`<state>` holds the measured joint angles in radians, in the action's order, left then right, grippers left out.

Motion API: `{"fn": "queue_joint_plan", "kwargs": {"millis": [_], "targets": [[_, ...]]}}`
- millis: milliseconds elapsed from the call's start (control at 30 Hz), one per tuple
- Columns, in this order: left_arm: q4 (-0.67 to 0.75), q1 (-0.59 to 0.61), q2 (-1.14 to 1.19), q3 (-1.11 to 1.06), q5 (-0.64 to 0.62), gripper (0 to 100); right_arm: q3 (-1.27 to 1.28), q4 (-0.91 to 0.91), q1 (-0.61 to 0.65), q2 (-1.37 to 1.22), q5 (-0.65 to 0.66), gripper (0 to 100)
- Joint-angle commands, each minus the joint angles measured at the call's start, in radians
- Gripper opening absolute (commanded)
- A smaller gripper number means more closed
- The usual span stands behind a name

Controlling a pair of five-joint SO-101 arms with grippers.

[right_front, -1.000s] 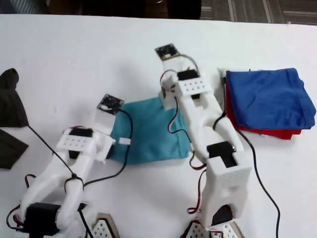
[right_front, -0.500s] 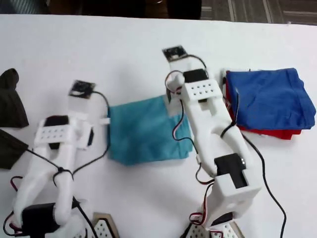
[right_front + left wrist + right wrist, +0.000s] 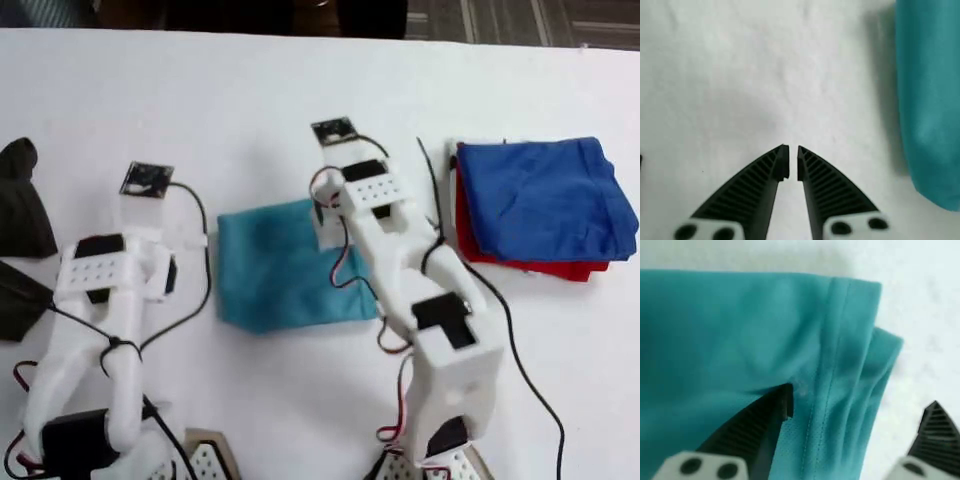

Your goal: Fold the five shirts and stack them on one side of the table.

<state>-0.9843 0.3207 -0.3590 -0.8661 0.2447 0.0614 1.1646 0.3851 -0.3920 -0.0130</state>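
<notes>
Dark clothing lies at left edge of table, partly cut off by the high view. A second dark piece sits nearer the near edge. Cannot tell if these are one garment or two.

Left arm rises from near-left corner. Left gripper is over bare table surface, just left of the teal shirt. Fingers are drawn together w/ only a thin slit between tips, nothing held, clear of the cloth.

Teal shirt is folded to a rough rectangle, flat on table approx. centre, between the two arms. Its left side is a rounded fold. In right wrist view, layered edges w/ a stitched hem show along one side.

Right arm rises from near edge, right of centre, reaching over the teal shirt's right side. Right gripper is spread wide and grips nothing. One fingertip is down on the teal cloth, w/ a small pucker at the contact. The other finger is out past the shirt's edge, above table. The layered hem lies between them.

Toward right edge is a stack: blue shirt folded on top, red shirt under it, red showing along the stack's left and near sides. Stack is apart from the teal shirt, w/ the right arm between them.
</notes>
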Motion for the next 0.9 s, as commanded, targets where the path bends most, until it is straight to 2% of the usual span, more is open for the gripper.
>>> {"fn": "queue_joint_plan", "kwargs": {"millis": [0, 167, 233, 400, 433, 500, 600, 867], "targets": [[0.009, 0.006, -0.018, 0.033, 0.006, 6, -0.130, 0.079, 0.010, -0.104, -0.028, 38.9], [0.012, 0.006, -0.018, 0.033, 0.006, 6, -0.351, 0.257, 0.012, -0.259, -0.025, 38.6], [0.014, 0.006, -0.018, 0.033, 0.006, 6, -0.437, 0.321, 0.012, -0.320, -0.021, 35.4], [0.014, 0.006, -0.025, 0.035, 0.006, 6, -0.660, 0.472, 0.033, -0.486, 0.095, 3.2], [0.014, 0.006, -0.025, 0.035, 0.006, 6, -0.701, 0.499, 0.028, -0.518, 0.091, 0.9], [0.014, 0.006, -0.025, 0.035, 0.006, 6, -0.775, 0.544, 0.024, -0.572, 0.089, 5.0], [0.014, 0.006, -0.025, 0.035, 0.006, 6, -0.855, 0.585, 0.010, -0.633, 0.092, 1.8], [0.014, 0.006, -0.023, 0.035, 0.006, 6, -0.911, 0.596, -0.024, -0.656, 0.089, 2.6]]}}
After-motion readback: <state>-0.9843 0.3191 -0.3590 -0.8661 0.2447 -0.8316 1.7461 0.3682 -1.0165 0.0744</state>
